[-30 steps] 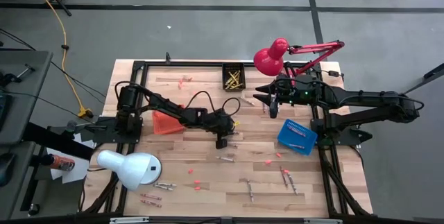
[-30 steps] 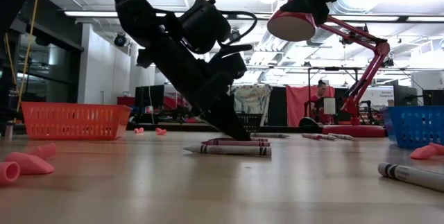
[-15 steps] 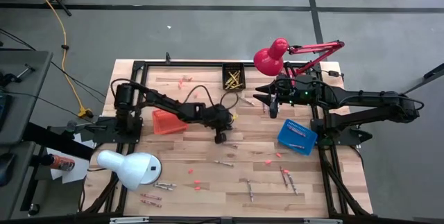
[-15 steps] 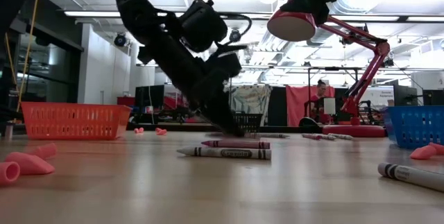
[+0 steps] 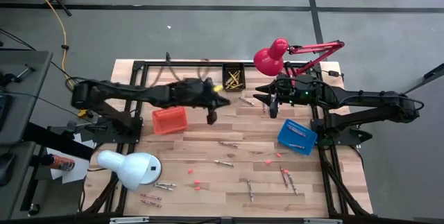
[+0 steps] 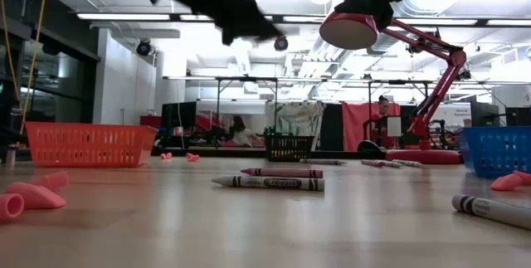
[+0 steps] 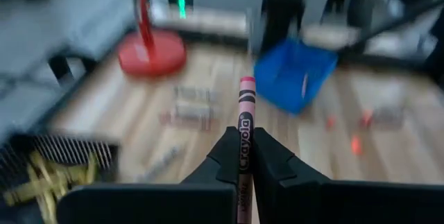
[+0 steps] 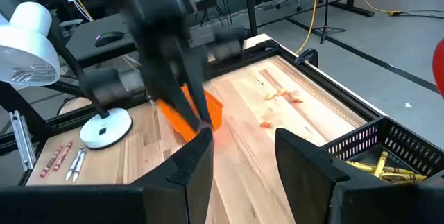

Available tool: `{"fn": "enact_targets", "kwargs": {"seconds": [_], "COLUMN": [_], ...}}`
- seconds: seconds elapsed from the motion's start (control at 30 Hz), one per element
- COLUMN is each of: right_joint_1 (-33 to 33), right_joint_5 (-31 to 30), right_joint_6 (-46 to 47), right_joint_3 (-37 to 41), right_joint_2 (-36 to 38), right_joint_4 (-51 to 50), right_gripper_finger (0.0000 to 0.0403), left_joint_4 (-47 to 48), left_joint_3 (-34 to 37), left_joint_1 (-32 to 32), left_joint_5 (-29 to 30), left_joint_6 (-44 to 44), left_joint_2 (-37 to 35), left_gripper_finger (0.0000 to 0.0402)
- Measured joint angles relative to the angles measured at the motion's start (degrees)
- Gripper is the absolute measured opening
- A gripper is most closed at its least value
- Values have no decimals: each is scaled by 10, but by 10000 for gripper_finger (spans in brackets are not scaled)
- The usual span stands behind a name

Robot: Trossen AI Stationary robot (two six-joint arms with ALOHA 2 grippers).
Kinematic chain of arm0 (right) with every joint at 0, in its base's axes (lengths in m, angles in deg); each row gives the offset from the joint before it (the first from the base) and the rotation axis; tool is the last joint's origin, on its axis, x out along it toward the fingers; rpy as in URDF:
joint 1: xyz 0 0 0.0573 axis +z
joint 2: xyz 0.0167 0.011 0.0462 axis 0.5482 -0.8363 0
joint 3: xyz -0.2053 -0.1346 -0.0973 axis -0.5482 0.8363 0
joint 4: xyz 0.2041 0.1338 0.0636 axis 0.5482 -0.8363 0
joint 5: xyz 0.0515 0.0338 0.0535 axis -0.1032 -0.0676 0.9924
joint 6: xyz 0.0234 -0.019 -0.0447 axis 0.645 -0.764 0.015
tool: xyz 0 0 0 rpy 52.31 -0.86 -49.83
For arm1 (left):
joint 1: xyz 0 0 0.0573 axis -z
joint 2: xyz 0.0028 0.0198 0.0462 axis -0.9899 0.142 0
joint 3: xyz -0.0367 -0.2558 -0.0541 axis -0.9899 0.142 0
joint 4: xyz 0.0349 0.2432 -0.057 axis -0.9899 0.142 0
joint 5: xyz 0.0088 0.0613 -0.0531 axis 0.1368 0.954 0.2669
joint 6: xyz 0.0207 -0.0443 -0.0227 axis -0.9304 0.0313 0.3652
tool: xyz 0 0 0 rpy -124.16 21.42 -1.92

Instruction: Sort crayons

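Left to right, high view: white lamp (image 5: pixel 132 168) at the counter's (image 5: pixel 201 135) near-left corner, a few crayons (image 5: pixel 156 191) loose just beside its base. Orange basket (image 5: pixel 170 120) left of centre, sitting on the wood.

Left arm stretches across the far half of the counter. Left tool (image 5: pixel 211 116) is lifted off the surface, between the orange basket and the black basket (image 5: pixel 233 77). Jaws pinched narrow on a pink-red crayon (image 7: pixel 243 123); wrist view shows it clamped between both fingers (image 7: pixel 225 156), tip poking out forward, wrapper lettering visible.

Black basket at the far edge, centre, holds yellow crayons (image 5: pixel 234 80). More loose crayons mid-counter: one (image 5: pixel 227 144) below the left tool, one (image 5: pixel 223 162) nearer the front, and a scatter (image 5: pixel 288 179) towards the right front. Small pink bits (image 5: pixel 197 184) are dotted about. Low view shows two crayons lying flat in line, a pink-red one (image 6: pixel 282 172) behind a grey one (image 6: pixel 267 182), neither touched by a tool.

Right tool (image 5: pixel 264 96) hovers near the black basket's right side, under the red lamp (image 5: pixel 272 56). Fingers stand wide, nothing between them in its wrist view. Blue basket (image 5: pixel 297 136) just right of centre, beside the right arm, with a crayon or two inside.
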Motion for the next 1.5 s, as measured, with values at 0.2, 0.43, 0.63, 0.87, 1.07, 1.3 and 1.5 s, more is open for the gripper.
{"fn": "enact_targets", "kwargs": {"seconds": [0.2,0.43,0.63,0.87,1.07,1.3,1.5], "right_joint_1": [0,1,1,1,1,1,0], "right_joint_5": [5,13,15,15,15,15,15], "right_joint_6": [5,6,6,-4,-4,-4,-4], "right_joint_3": [0,0,0,0,0,0,0], "right_joint_2": [0,0,0,0,0,1,1], "right_joint_4": [11,16,16,28,93,141,191], "right_gripper_finger": [149,149,149,149,149,149,149], "left_joint_4": [-82,-203,-216,-210,-187,-231,-232], "left_joint_3": [64,145,146,138,77,-63,-220], "left_joint_1": [9,39,43,43,38,40,47], "left_joint_5": [42,103,109,110,73,-23,-91], "left_joint_6": [40,80,81,63,30,10,10], "left_joint_2": [-112,-148,-143,-131,-21,192,353], "left_gripper_finger": [0,0,0,0,0,0,0]}}
